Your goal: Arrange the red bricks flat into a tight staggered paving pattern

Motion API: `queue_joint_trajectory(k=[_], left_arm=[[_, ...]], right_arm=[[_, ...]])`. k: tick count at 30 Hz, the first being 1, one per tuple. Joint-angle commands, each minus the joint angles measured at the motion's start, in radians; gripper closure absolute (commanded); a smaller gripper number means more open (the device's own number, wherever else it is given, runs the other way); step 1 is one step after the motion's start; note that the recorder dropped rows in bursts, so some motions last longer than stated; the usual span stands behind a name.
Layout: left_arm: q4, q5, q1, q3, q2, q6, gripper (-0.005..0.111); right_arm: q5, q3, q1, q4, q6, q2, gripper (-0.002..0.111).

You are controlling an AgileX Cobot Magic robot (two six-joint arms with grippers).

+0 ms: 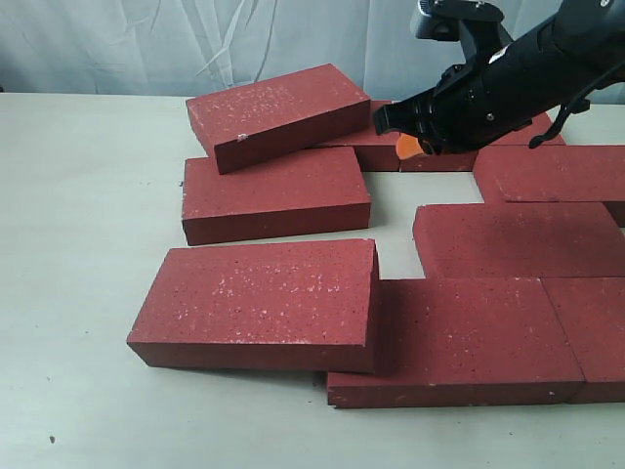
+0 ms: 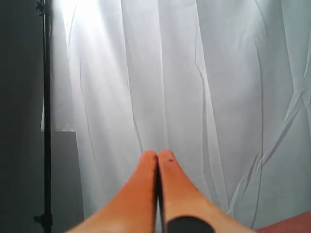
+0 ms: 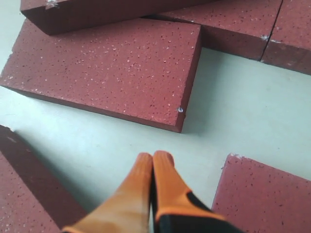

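Pale table; speckled red bricks; right pincer closed

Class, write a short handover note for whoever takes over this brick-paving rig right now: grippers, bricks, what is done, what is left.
Left gripper: shut, empty, pointing at the curtain, away from the work.
Right gripper: shut, empty, hovering above the table between bricks.
Done: right-hand bricks lie flat in staggered rows.
Left: top brick leans tilted on others; front-left brick rides up on its neighbour; middle-left brick is flat but apart. Lay these flat and close the gaps.
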Motion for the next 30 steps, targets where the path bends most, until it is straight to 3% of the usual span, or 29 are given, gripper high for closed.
queue_joint_trajectory(k=[1, 12, 21, 30], left_arm=[[-0.008, -0.087, 0.001, -0.049, -0.004, 0.007, 0.107], [-0.026, -0.249, 0.001, -0.163, 0.162, 0.007, 0.107], [-0.033, -0.152, 0.001, -0.277, 0.413, 0.007, 0.107], [-0.033, -0.143, 0.001, -0.353, 0.691, 0.007, 0.107]], right_arm=[[-0.005, -0.006, 0.003, 0.000, -0.007, -0.001, 0.109], [-0.009, -0.006, 0.003, 0.000, -0.007, -0.001, 0.109], [-0.007, -0.006, 0.003, 0.000, -0.007, -0.001, 0.109], [-0.007, -0.006, 0.003, 0.000, -0.007, -0.001, 0.109]])
